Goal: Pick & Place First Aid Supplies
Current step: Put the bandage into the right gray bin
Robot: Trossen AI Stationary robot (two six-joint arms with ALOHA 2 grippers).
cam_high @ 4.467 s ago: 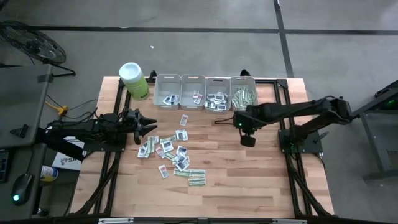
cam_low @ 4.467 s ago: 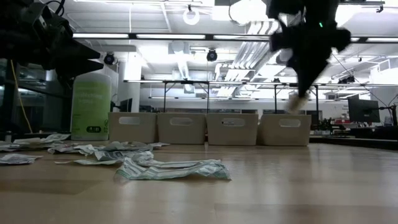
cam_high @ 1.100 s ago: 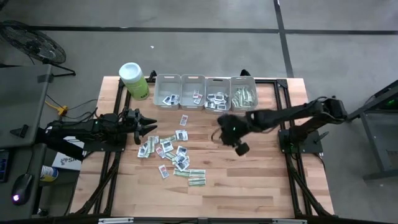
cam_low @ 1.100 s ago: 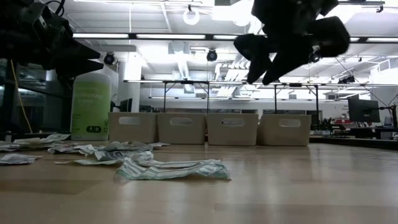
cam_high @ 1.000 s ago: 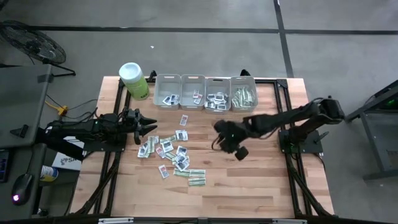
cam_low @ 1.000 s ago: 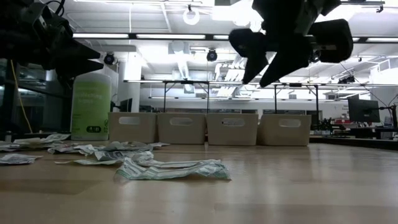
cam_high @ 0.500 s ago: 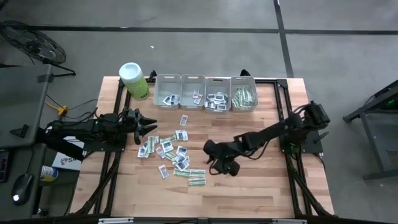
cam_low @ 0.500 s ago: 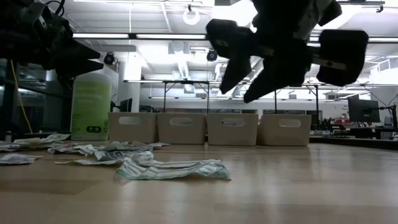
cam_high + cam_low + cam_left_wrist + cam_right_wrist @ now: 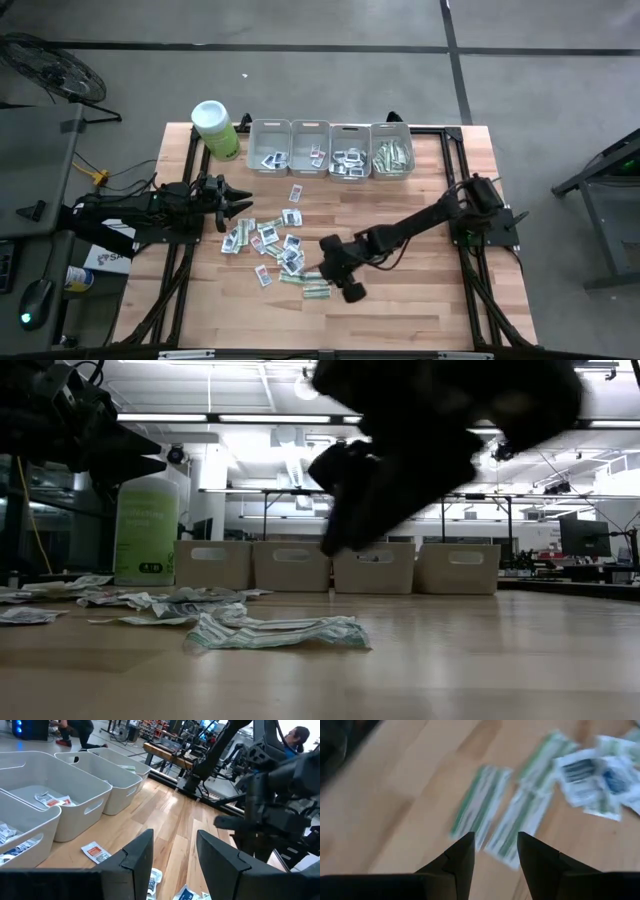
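Note:
The first aid supplies lie as a loose pile of flat packets on the wooden table, left of centre. Green-and-white strips lie at the pile's near edge and show flat on the wood in the low view. My right gripper hangs open just above these strips, slanting down, with nothing between its fingers. In the low view it is clear of the table. My left gripper waits open at the pile's left side, level.
A row of grey bins holding sorted packets stands along the far edge, with a lime-green canister to their left. Bare wood lies right of the pile. People show in the room beyond the table.
My right gripper has swung from the table's middle toward the near left, sinking toward the green strips at the pile's near edge, and has rolled about its own axis. It has opened. The packets have not moved.

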